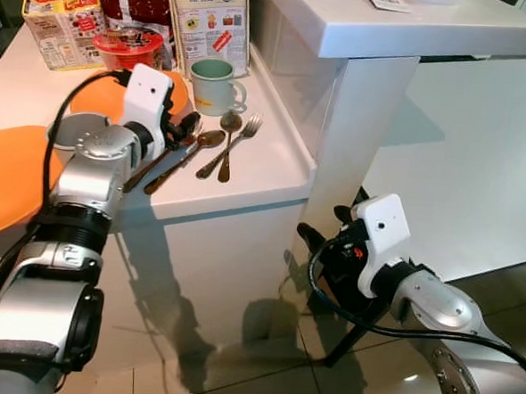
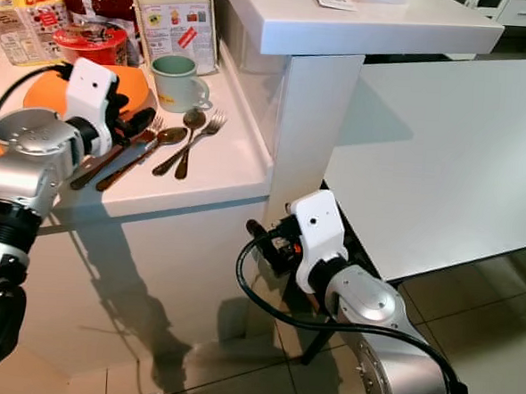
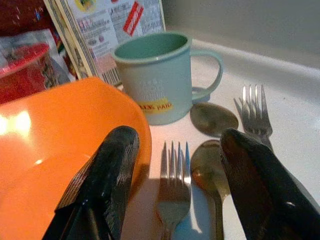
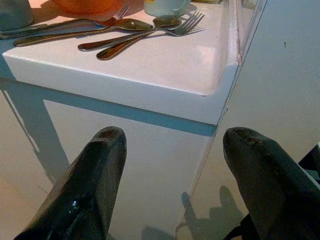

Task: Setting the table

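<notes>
Since cutlery sits upper-left on the counter (image 1: 273, 175), left tool (image 3: 172, 185) straddles a fork (image 3: 172, 192), open, empty; right tool (image 4: 172, 182) idles low, open, empty.

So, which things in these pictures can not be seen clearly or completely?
- Handles of the fork and spoon: cut off by the left wrist view's edge, between the open left gripper fingers.
- Print on the food packets: too small to read in the left eye view.
- Grey bowl: mostly hidden behind the left arm.
- Orange plate: cut off by the picture's edge.
</notes>
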Tool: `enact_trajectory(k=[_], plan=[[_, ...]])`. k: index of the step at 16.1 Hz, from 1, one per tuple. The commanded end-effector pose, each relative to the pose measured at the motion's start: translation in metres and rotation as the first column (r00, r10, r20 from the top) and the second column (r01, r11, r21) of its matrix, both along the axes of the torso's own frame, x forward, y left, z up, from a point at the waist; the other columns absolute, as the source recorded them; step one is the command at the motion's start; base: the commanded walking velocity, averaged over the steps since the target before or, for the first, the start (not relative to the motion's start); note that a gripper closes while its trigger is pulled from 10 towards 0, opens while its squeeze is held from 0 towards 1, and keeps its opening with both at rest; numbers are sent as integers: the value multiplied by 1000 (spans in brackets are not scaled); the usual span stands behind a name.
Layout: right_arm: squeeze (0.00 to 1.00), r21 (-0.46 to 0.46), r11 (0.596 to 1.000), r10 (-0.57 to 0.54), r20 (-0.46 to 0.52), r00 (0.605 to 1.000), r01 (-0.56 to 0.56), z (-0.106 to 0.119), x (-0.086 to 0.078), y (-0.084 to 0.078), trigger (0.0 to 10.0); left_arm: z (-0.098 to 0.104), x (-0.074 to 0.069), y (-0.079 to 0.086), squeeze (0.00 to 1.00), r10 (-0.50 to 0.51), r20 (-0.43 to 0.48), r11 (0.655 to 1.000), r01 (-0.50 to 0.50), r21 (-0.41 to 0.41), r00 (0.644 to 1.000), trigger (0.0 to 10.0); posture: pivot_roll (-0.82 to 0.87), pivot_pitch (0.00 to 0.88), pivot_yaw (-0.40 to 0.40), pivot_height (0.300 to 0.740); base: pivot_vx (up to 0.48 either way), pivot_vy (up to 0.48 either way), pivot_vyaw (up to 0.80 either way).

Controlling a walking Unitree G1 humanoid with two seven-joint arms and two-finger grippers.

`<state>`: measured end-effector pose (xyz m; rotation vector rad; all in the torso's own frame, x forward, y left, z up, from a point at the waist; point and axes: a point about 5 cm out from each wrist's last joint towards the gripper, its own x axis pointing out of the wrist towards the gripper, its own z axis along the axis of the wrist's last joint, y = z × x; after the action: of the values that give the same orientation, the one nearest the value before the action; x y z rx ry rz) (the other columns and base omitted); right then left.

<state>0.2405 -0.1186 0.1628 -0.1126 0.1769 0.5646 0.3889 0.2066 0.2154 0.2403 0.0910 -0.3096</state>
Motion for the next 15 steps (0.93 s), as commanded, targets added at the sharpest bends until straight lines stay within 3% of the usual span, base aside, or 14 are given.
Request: enact_trajectory(k=[1, 5, 8, 11, 15], plan=[[0, 0, 1000, -6, 17, 1000, 6, 2, 2, -2, 10000, 0, -5, -1, 0, -62, -20, 998, 62, 14, 998, 10000, -99, 0, -9, 740, 0, 0, 0], [0, 2, 1000, -8, 18, 1000, 8, 2, 2, -2, 10000, -12, -17, -6, 0, -150, -84, 987, 155, 50, 985, 10000, -98, 0, -5, 740, 0, 0, 0], [0, 4, 1000, -7, 19, 1000, 7, 1, 2, -1, 10000, -17, -22, -3, 0, -116, -119, 989, 125, 74, 986, 10000, -96, 0, -4, 740, 0, 0, 0], [0, 6, 1000, -5, 23, 1000, 5, 1, 3, -1, 10000, -19, -17, 2, 0, -19, -117, 990, 35, 135, 993, 10000, -93, 0, -4, 740, 0, 0, 0], [0, 9, 1000, -6, 24, 1000, 6, 2, 4, 0, 10000, -24, -11, -3, 0, 35, -159, 996, -22, 85, 987, 10000, -96, 0, -1, 740, 0, 0, 0]])
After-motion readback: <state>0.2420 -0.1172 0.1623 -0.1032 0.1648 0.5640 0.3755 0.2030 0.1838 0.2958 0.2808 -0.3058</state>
